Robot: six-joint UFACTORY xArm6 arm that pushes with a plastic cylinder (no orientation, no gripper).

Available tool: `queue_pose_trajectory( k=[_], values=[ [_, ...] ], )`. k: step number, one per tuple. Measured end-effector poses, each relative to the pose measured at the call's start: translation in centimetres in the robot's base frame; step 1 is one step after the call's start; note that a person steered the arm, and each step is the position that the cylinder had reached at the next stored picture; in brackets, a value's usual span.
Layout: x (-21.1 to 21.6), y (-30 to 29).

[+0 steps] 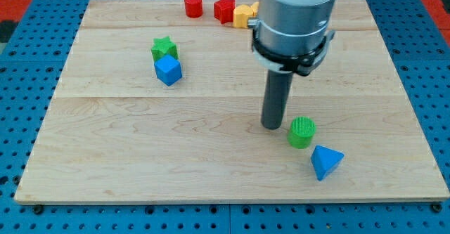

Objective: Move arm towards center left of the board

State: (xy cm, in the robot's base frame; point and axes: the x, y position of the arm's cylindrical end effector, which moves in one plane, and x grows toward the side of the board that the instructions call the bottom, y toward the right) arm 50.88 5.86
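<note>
My tip [272,126] rests on the wooden board [140,157], right of centre, just left of a green cylinder [301,132]. A blue triangular block [325,161] lies below and right of that cylinder. At the view's left, a green star block [164,48] sits directly above a blue cube-like block [168,70], touching it. Along the top edge are a red cylinder [193,5], a red star-shaped block [224,10] and a yellow block [244,15], which is partly hidden behind the arm.
The arm's grey body [294,16] covers the board's top right of centre. A blue pegboard surface [28,93] surrounds the board on all sides.
</note>
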Motion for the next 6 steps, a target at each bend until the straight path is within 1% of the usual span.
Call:
queue_pose_trajectory(
  k=[1, 2, 3, 4, 5, 6],
  values=[
    [1.5, 2.2],
    [1.4, 5.2],
    [0.8, -1.5],
    [-0.9, -7.2],
    [-0.3, -13.9],
    [0.3, -24.7]
  ],
)
